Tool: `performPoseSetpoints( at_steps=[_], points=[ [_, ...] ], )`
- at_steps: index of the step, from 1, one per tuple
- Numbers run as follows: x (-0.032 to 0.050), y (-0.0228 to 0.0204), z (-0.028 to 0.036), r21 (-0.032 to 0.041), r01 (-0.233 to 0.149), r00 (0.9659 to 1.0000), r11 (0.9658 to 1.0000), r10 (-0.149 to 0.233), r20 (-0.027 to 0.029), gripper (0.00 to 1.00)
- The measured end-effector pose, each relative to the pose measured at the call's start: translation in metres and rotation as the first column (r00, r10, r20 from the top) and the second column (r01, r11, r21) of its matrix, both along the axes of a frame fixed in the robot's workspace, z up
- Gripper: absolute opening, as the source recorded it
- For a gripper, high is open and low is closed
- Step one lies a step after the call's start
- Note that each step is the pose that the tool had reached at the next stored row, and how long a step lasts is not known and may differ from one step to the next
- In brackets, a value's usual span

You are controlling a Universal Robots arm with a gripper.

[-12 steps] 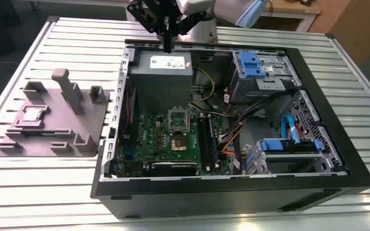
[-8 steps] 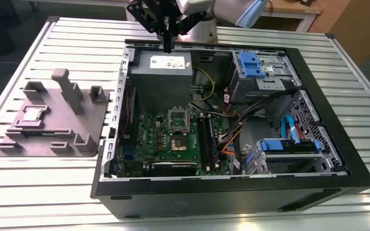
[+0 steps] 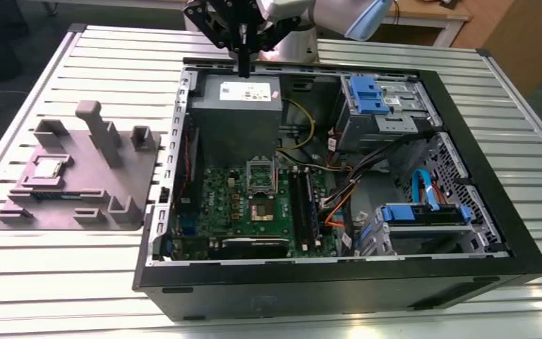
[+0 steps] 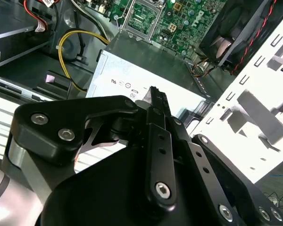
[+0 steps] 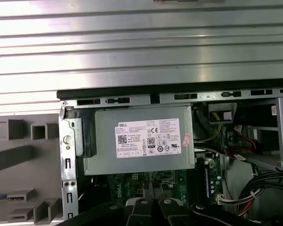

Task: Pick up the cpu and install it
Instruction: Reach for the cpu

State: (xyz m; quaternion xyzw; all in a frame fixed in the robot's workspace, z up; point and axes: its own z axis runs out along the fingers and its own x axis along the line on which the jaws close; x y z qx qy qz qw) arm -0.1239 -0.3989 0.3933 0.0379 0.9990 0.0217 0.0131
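The cpu (image 3: 47, 168), a small silver square chip, lies in a recess of the grey holder tray (image 3: 125, 187) at the exterior view's left, outside the computer case. My gripper (image 3: 245, 68) hangs far from it, above the rear edge of the case and over the grey power supply box (image 3: 236, 99). Its fingers are pressed together with nothing between them, as both wrist views show: gripper (image 4: 154, 92), gripper (image 5: 153, 187). The open socket (image 3: 260, 176) sits on the green motherboard (image 3: 217, 205) inside the case; the socket (image 4: 141, 14) also appears past the fingertips.
The open black case (image 3: 507, 212) lies on a slatted metal table (image 3: 64, 282). Inside are blue-tabbed drive bays (image 3: 370, 95), bundled cables (image 3: 346, 191) and a fan (image 4: 236, 28). Upright posts (image 3: 97, 127) rise from the holder tray.
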Motion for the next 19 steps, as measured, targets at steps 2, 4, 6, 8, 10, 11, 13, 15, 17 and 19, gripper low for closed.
performPoseSetpoints(
  at_steps=[2, 4, 6, 8, 10, 11, 13, 15, 17, 19],
  points=[
    [-0.0008, 0.0000, 0.0000, 0.0000, 0.000, 1.0000, 1.0000, 0.000, 0.0000, 0.11],
    [-0.0018, 0.0000, 0.0000, -0.0001, 0.000, 1.0000, 1.0000, 0.000, 0.0000, 0.11],
    [-0.0026, 0.0000, 0.0000, -0.0001, 0.000, 1.0000, 1.0000, 0.000, 0.0000, 0.11],
    [-0.0032, 0.0000, 0.0000, 0.0000, 0.000, 1.0000, 1.0000, 0.000, 0.0000, 0.11],
    [-0.0035, 0.0000, 0.0000, -0.0001, 0.000, 1.0000, 1.0000, 0.000, 0.0000, 0.11],
    [-0.0037, 0.0000, 0.0000, 0.0000, 0.000, 1.0000, 1.0000, 0.000, 0.0000, 0.11],
    [-0.0040, 0.0000, 0.0000, 0.0000, 0.000, 1.0000, 1.0000, 0.000, 0.0000, 0.11],
    [-0.0043, 0.0000, 0.0000, 0.0000, 0.000, 1.0000, 1.0000, 0.000, 0.0000, 0.11],
    [-0.0045, 0.0000, 0.0000, 0.0000, 0.000, 1.0000, 1.0000, 0.000, 0.0000, 0.11],
    [-0.0049, 0.0000, 0.0000, -0.0001, 0.000, 1.0000, 1.0000, 0.000, -0.0001, 0.11]
  ],
)
